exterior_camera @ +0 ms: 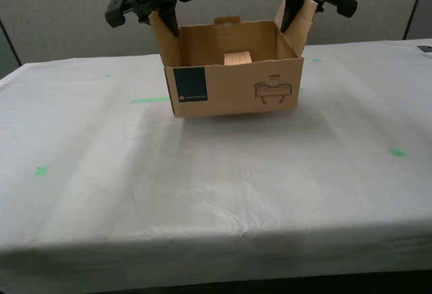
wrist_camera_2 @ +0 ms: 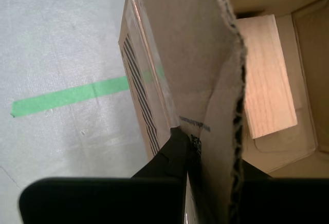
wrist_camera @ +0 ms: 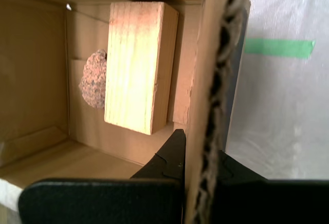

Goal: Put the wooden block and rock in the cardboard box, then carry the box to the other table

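Note:
The cardboard box (exterior_camera: 236,90) hangs just above the white cloth of the other table (exterior_camera: 202,193), far middle of the exterior view. The wooden block (exterior_camera: 237,57) lies inside it, also seen as the block (wrist_camera: 136,64) and the block (wrist_camera_2: 267,75). The rock (wrist_camera: 94,79) rests against the block on the box floor; the exterior view hides it. My second gripper (exterior_camera: 165,21) is shut on the side flap at the exterior view's left, the flap (wrist_camera_2: 185,54) pinched in my second gripper (wrist_camera_2: 193,136). My first gripper (exterior_camera: 293,14) is shut on the opposite flap (wrist_camera: 205,54), as my first gripper (wrist_camera: 198,142) shows.
A long green tape strip (exterior_camera: 150,99) lies beside the box at the exterior view's left, seen too as the strip (wrist_camera_2: 72,96). Smaller green marks (exterior_camera: 397,152) dot the cloth. A grey partition wall (exterior_camera: 67,11) stands behind the table.

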